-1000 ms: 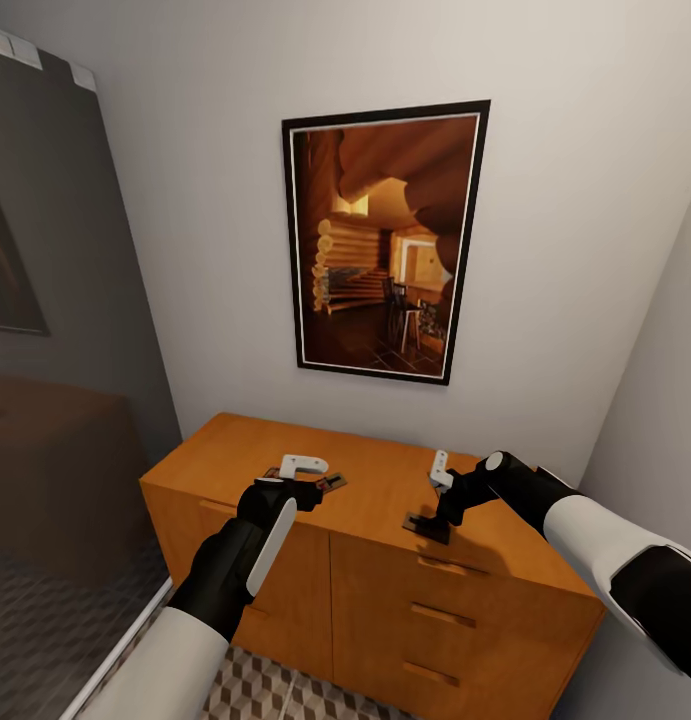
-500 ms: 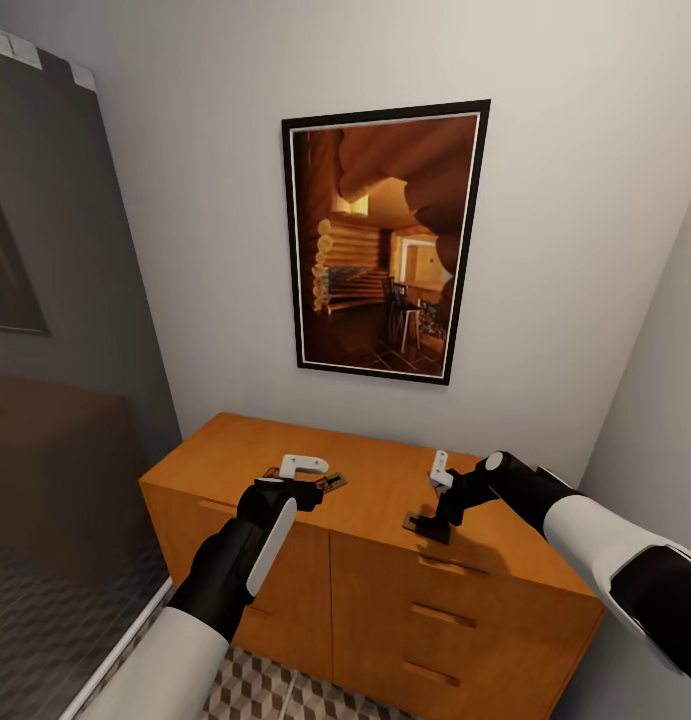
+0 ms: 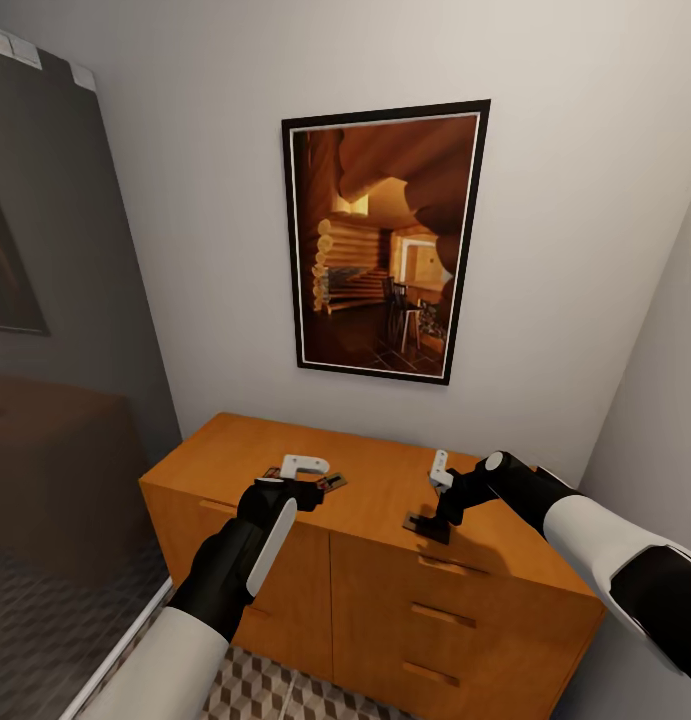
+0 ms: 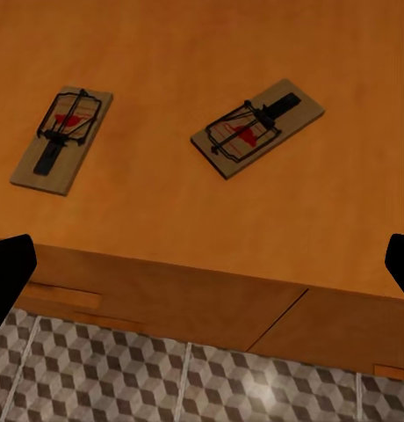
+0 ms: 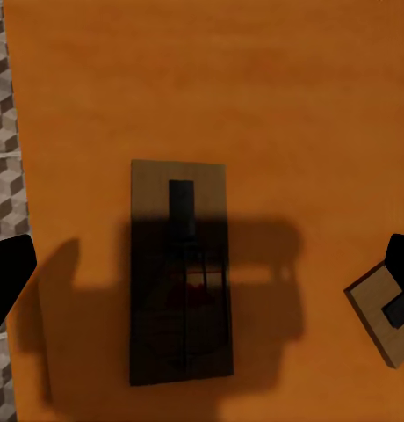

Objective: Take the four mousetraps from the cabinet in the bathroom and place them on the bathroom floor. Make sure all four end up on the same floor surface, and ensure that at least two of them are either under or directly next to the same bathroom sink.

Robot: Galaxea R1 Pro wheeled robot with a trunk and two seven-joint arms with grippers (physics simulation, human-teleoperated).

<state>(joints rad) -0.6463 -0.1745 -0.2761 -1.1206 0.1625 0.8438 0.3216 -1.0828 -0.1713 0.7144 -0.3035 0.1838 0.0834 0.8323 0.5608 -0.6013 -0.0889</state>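
Note:
The orange-brown cabinet [image 3: 385,480] stands against the wall, and mousetraps lie on its top. Two light wooden mousetraps [image 4: 63,139] [image 4: 257,128] lie beyond my left gripper [image 4: 202,272], which hovers open above the cabinet's front edge. My right gripper [image 5: 202,272] is open directly over a third mousetrap [image 5: 180,272] that lies in its shadow. A fourth mousetrap [image 5: 386,316] peeks in beside it. In the head view, the left gripper [image 3: 310,475] and right gripper [image 3: 437,490] both hang over the cabinet top. The sink is out of view.
A framed picture [image 3: 385,240] hangs on the wall above the cabinet. A dark glass panel [image 3: 65,350] stands at the left and a grey wall [image 3: 655,400] is close on the right. Cube-patterned bathroom floor [image 3: 275,690] [image 4: 167,387] lies before the cabinet.

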